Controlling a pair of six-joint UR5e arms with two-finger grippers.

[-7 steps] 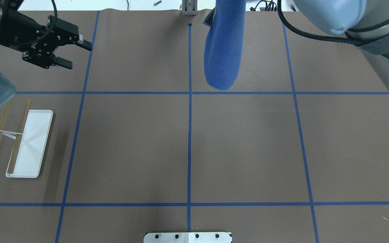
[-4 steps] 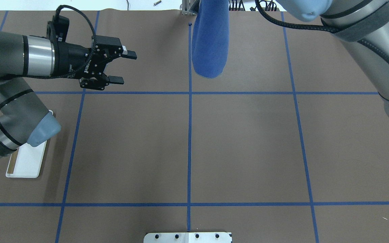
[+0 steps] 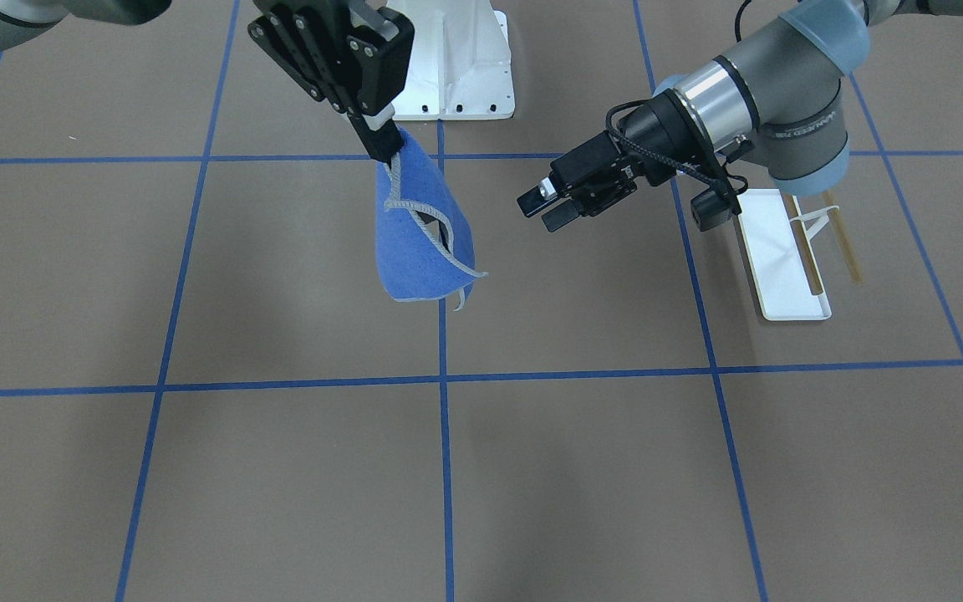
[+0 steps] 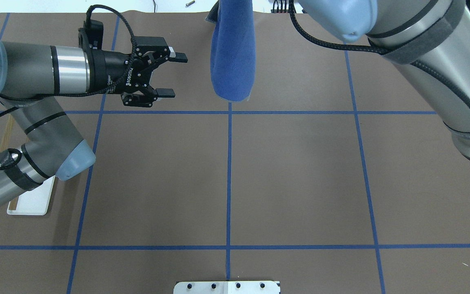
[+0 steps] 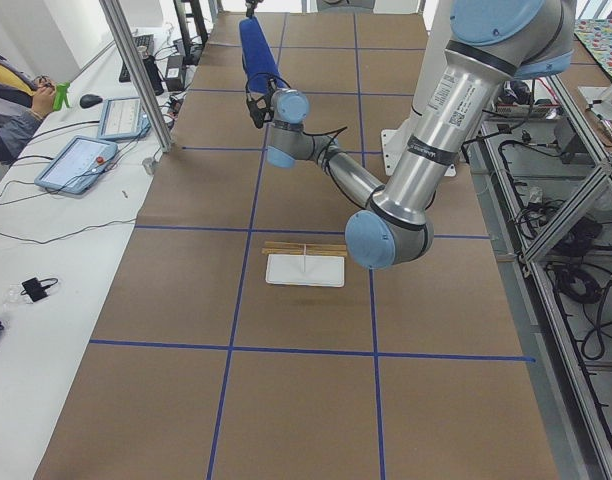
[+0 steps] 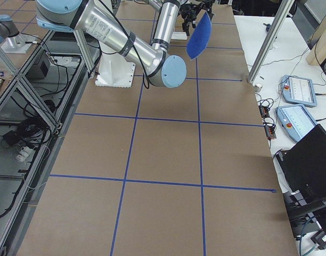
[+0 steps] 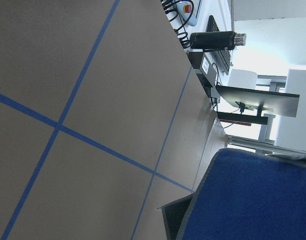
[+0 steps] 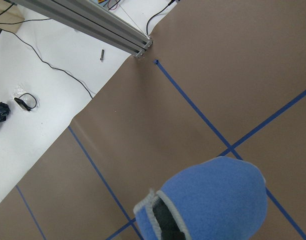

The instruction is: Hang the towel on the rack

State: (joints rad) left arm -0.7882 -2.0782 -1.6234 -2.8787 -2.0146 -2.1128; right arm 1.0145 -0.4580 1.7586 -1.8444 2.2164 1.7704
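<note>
The blue towel (image 3: 423,242) with its grey stitched border hangs bunched above the table from my right gripper (image 3: 385,152), which is shut on its top corner. It also shows in the overhead view (image 4: 233,53) and the left wrist view (image 7: 253,200). My left gripper (image 4: 179,76) is open and empty, level with the towel and a short gap to its left, pointing at it. The rack (image 3: 782,259), a white tray with two tan rods (image 3: 845,242), stands on the table under my left arm. In the overhead view only parts of its tray and rods show.
The large white bolted pedestal (image 3: 456,58) stands at the robot's side of the table. Blue tape lines grid the brown table cover. Operator tablets (image 5: 81,160) and cables lie on the white bench beyond the far edge.
My left gripper has swung right from the table's left side toward the towel and stays open. My right arm has carried the hanging towel to the left, toward the centre line.
</note>
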